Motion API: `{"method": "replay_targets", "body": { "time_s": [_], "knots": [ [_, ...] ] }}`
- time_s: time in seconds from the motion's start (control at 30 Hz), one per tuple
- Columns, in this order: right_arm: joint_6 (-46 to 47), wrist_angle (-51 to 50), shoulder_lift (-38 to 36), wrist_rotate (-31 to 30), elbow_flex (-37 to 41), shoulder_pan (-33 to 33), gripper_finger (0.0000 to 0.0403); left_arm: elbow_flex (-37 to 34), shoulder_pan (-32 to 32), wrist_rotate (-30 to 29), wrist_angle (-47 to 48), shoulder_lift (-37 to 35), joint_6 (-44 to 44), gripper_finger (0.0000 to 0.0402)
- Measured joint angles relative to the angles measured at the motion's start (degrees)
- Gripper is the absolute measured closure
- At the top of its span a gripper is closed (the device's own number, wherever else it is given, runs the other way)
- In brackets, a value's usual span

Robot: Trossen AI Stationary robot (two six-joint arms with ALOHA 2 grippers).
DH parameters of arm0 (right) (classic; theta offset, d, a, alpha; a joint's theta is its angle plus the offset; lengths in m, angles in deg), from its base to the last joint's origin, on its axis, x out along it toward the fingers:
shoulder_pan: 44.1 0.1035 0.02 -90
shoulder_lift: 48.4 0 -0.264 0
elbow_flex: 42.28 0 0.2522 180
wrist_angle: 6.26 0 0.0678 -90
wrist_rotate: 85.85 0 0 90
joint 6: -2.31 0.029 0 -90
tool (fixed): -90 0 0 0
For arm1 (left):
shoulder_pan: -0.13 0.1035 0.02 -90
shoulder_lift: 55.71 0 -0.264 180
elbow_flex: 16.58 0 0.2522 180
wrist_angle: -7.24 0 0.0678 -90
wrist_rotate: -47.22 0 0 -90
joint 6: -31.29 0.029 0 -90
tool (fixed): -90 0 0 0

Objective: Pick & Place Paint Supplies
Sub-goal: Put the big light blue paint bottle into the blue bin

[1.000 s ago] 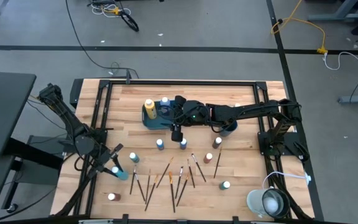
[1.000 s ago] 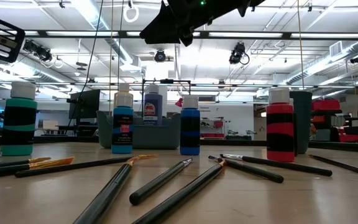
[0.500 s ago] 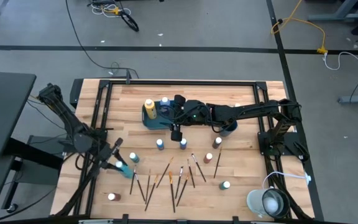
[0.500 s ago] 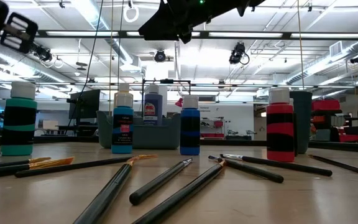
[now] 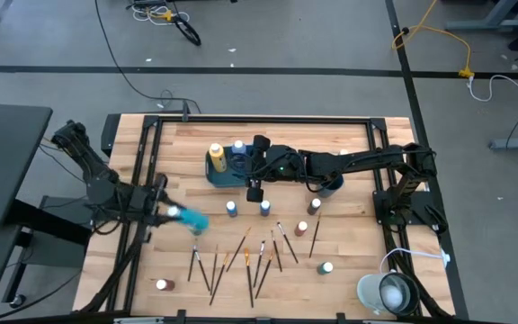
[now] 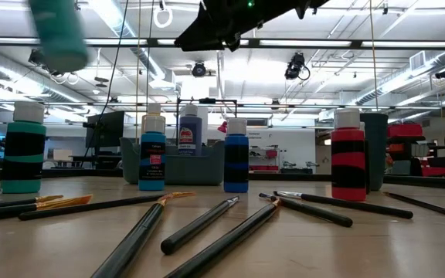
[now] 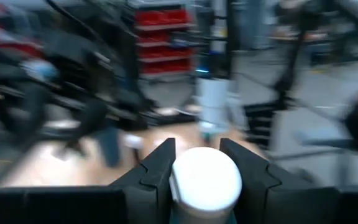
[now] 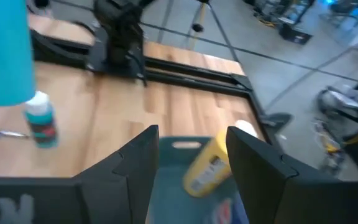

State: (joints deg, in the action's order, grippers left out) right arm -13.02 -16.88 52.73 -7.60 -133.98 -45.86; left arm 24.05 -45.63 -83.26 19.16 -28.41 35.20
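- Over the left side of the desk [image 5: 349,270], the left claw [image 5: 171,214] is pinching a teal paint bottle [image 5: 192,220] by its white cap and has it lifted clear of the wood. In the low view the bottle shows up as a teal blur way up high.
- The right claw [image 5: 254,191] hangs just over the right end of the teal tray [image 5: 226,179], fingers spread with nothing between them.
- Done so far, as far as I can tell: a yellow bottle [image 5: 216,157] and at least one more bottle [image 5: 237,147] are sitting in the tray.
- Still out on the desk: two blue bottles [image 5: 231,209] just in front of the tray, a couple of reddish ones [image 5: 314,207] to the right, one near the front-left corner [image 5: 161,285] and one near the front-right [image 5: 326,268].
- The paintbrushes [image 5: 241,256] are all lying scattered along the front of the desk; none look put away.
- The dark cup [image 5: 331,187] is mostly hidden under the right arm, so I can't tell what's in it.
- My guess is it's early on, with most of the job left.
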Motion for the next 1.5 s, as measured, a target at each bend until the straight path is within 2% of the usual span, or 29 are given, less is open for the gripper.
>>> {"method": "replay_targets", "body": {
  "time_s": [0.23, 0.43, 0.5, 0.63, 0.87, 1.1, 1.23, 1.5],
  "knots": [
    [0.0, -6.6, -4.9, -3.9, 0.0, 0.1, 0.0211, 0.9, 6.8, -12.0, -11.3, 8.3, 7.8, 0.0279],
    [3.4, -13.4, -9.3, -4.0, 0.0, 0.3, 0.0211, 0.9, 16.8, -15.3, -13.6, 13.6, 1.9, 0.0281],
    [4.3, -14.6, -9.9, -3.9, 0.0, 0.3, 0.0211, 0.9, 20.7, -14.6, -13.6, 15.1, -1.5, 0.0281],
    [4.4, -15.4, -9.9, -3.8, 0.0, 0.3, 0.0211, 0.9, 27.8, -9.1, -13.6, 18.5, -6.2, 0.0276],
    [4.4, -16.1, -9.6, -3.7, 0.0, 0.4, 0.0211, 0.9, 36.7, -7.3, -12.6, 26.3, -13.3, 0.0281],
    [4.4, -16.6, -9.6, -3.7, 0.0, 0.4, 0.0211, 0.8, 40.2, -7.3, -12.4, 34.5, -21.1, 0.0271],
    [4.4, -16.6, -9.6, -3.7, 0.0, 0.4, 0.0211, 0.8, 41.3, -7.7, -12.3, 39.0, -24.2, 0.0281],
    [4.4, -17.5, -9.6, -3.7, 0.0, 0.4, 0.0211, 0.8, 43.5, -9.8, -12.1, 43.4, -30.0, 0.0269]
  ]
}}
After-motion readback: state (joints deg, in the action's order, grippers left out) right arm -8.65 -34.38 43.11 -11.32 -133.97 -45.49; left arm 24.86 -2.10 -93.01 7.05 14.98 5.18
